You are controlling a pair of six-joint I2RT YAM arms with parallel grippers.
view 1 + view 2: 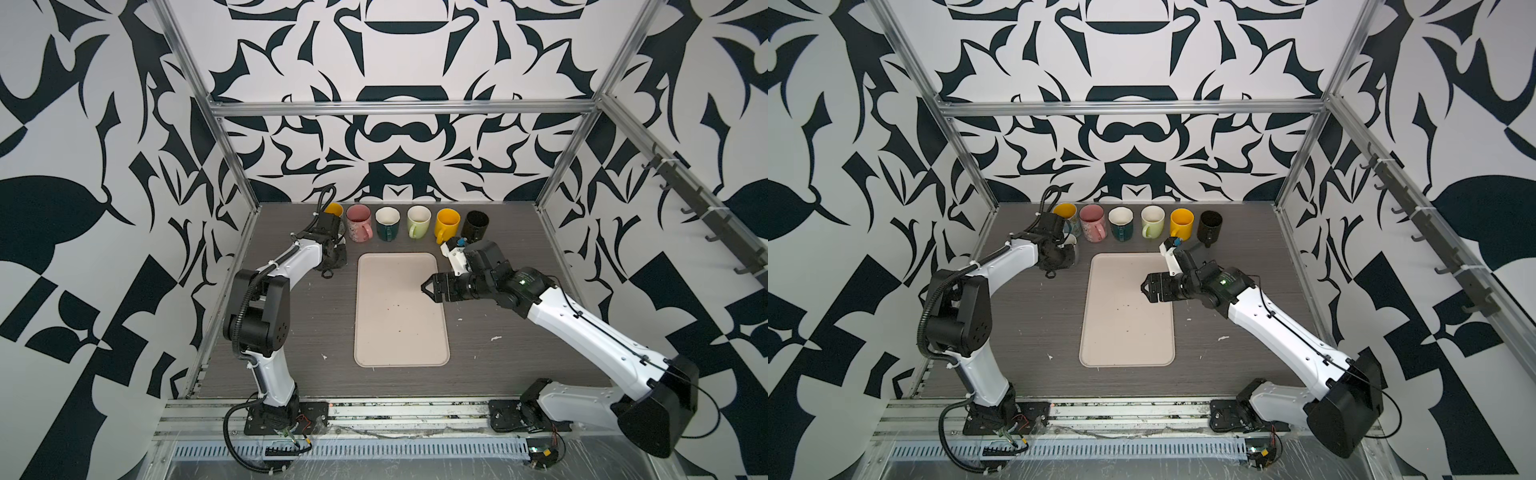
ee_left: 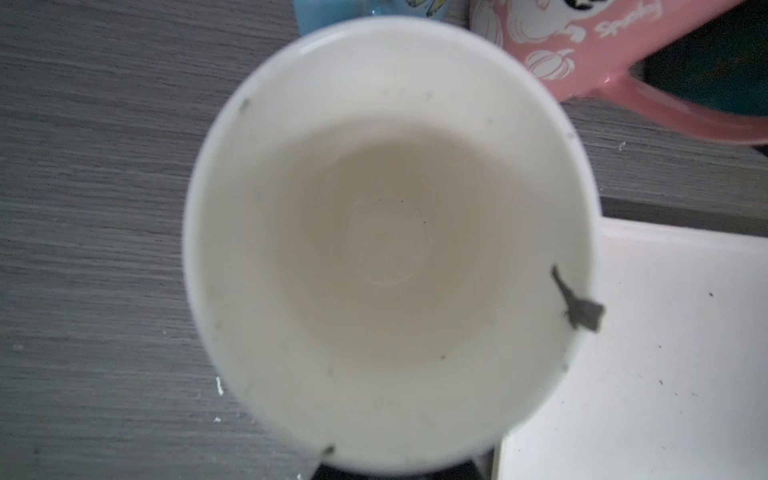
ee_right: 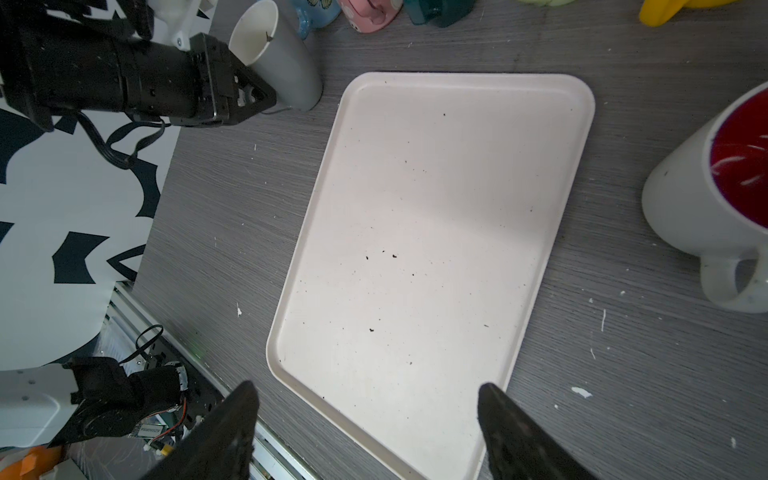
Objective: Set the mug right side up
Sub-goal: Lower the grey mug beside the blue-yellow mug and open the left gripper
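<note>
The mug (image 3: 278, 62) is grey outside and white inside. It stands about upright with its mouth up, left of the tray's (image 3: 415, 208) far corner, its base at or just above the table. My left gripper (image 3: 253, 93) is shut on the mug at its near side; the handle is hidden. In the left wrist view I look straight down into the mug (image 2: 386, 241). In a top view only its rim and side (image 1: 1074, 252) show past the left gripper (image 1: 1059, 259). My right gripper (image 1: 426, 289) hangs open over the tray's right edge, holding nothing.
Several upright mugs line the back: pink (image 1: 358, 222), dark green (image 1: 387, 224), light green (image 1: 417, 222), yellow (image 1: 446, 224), black (image 1: 476, 224). A white mug with a red inside (image 3: 685, 208) stands right of the tray, under my right arm. The cream tray (image 1: 401, 353) lies mid-table.
</note>
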